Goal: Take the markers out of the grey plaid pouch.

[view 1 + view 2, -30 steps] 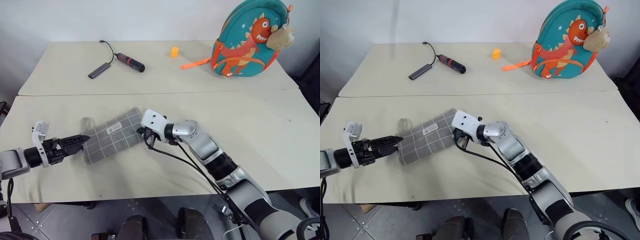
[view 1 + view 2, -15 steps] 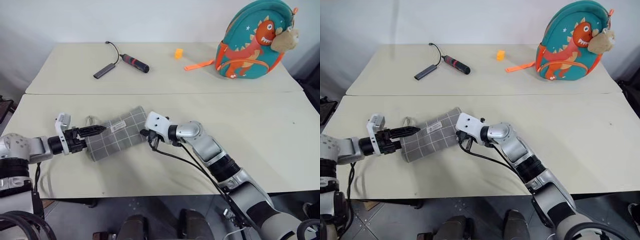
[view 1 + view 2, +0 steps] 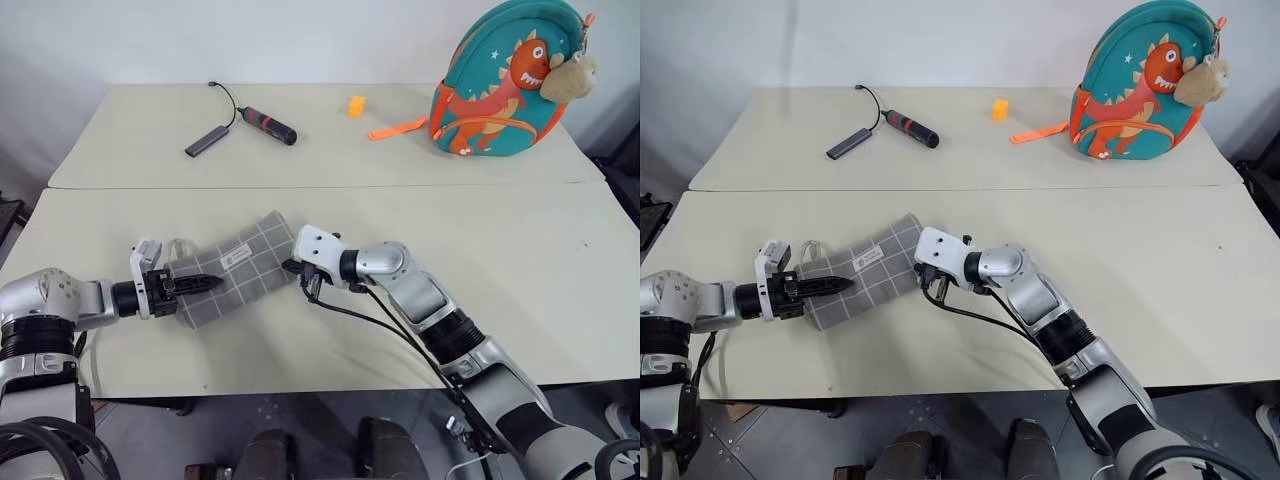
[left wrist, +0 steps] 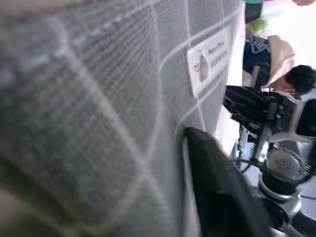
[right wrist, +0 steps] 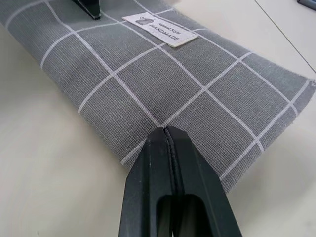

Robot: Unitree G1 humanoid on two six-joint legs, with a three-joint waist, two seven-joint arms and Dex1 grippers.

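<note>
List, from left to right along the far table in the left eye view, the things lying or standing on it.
Grey adapter → black-and-red cylinder → small orange block → orange strap → teal dinosaur backpack.

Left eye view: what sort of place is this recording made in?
Probably a lab or test room set up as a school desk scene: two plain cream tables pushed together against a bare white wall, holding a dinosaur backpack, a grey plaid pouch and a cabled device.
</note>
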